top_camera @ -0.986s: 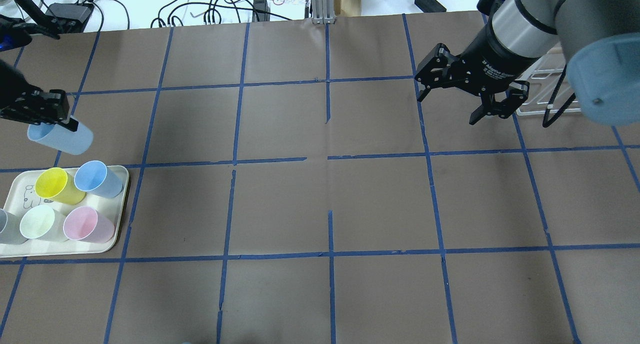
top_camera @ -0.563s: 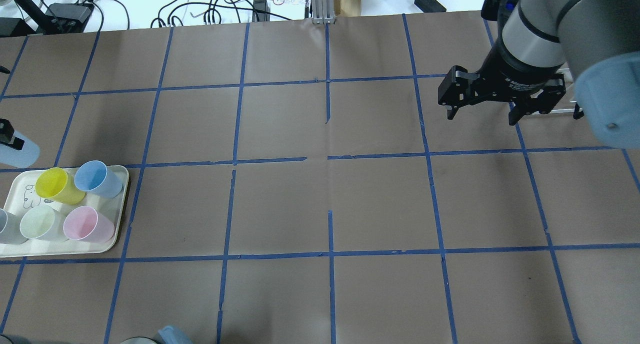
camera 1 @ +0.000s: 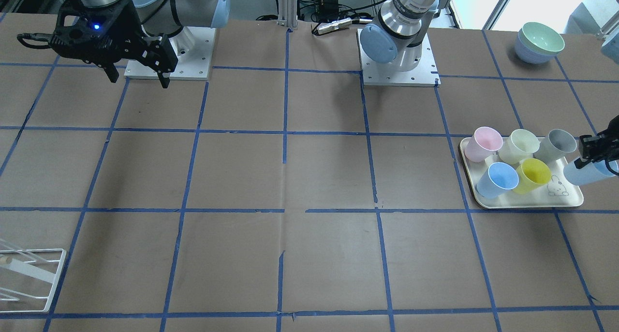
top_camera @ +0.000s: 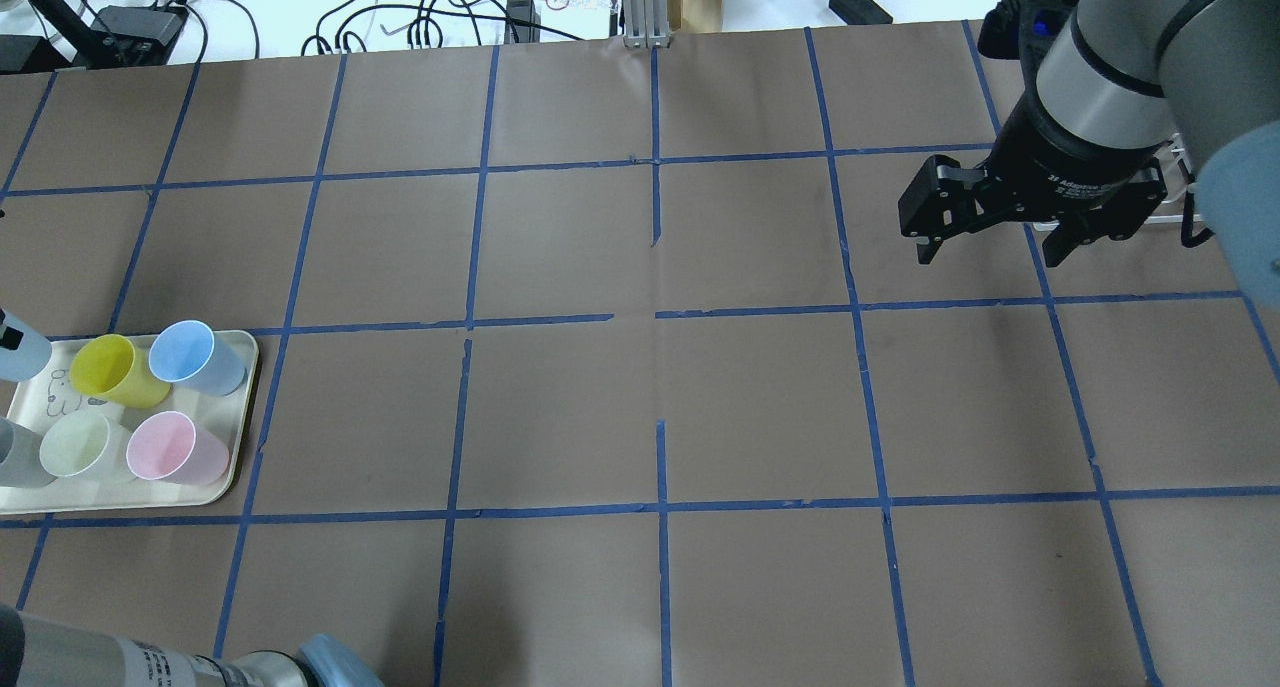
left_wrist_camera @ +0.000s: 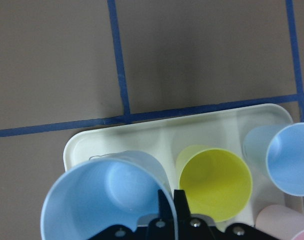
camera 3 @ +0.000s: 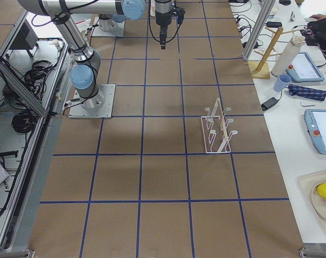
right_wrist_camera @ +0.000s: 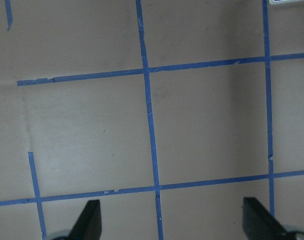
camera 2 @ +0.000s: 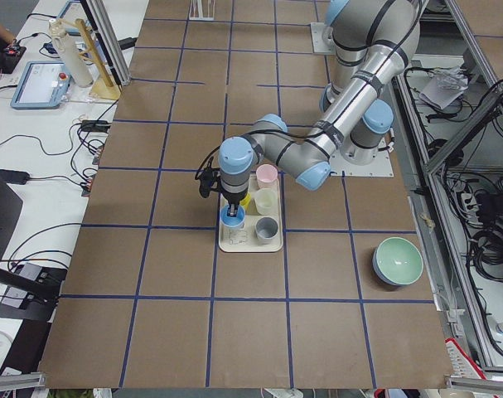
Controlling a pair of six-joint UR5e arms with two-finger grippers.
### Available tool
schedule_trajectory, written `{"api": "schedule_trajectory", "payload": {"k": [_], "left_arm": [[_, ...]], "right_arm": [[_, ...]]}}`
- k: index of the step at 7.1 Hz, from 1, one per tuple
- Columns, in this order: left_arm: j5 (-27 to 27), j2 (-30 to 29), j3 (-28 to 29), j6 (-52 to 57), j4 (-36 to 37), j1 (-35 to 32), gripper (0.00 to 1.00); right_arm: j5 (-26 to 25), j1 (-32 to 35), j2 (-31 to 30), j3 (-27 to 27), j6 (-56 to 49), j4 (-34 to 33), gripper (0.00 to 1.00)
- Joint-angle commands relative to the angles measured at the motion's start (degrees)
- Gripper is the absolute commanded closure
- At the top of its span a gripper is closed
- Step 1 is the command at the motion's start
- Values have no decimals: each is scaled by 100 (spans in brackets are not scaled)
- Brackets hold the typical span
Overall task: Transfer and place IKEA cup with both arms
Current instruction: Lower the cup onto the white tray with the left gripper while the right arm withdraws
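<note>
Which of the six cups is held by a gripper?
The pale blue IKEA cup, pinched at its rim by the left gripper; the other five stand free on the tray.

Four fixed overviews, two wrist close-ups.

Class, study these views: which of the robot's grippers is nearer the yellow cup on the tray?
Left. The left gripper, pinching the rim of the IKEA cup, hangs right beside the yellow cup at the tray's end; the right gripper is open, far across the table.
</note>
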Motion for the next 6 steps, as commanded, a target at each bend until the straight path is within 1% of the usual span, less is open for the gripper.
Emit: {"api": "schedule_trajectory", "payload": {"k": [1,2,3,4,6], "left_arm": [[115,-326,-2,-9,154,4,83],[116,-371,-11,-9,138,-13,61],[124,-363,7,-9,120,-22,14],[142,-337,77,-9,24,-22,7],[186,48,208,-18,-588,-83,7]], "right_arm": [[245,-7,151,-81,46,-123,0],[246,-7,247,-108,46,-175,0],[211,-7,257,-108,46,-185,0],[185,-7,249,-91,46,-185,0],[211,-7,248,-82,46,-167,0]]}}
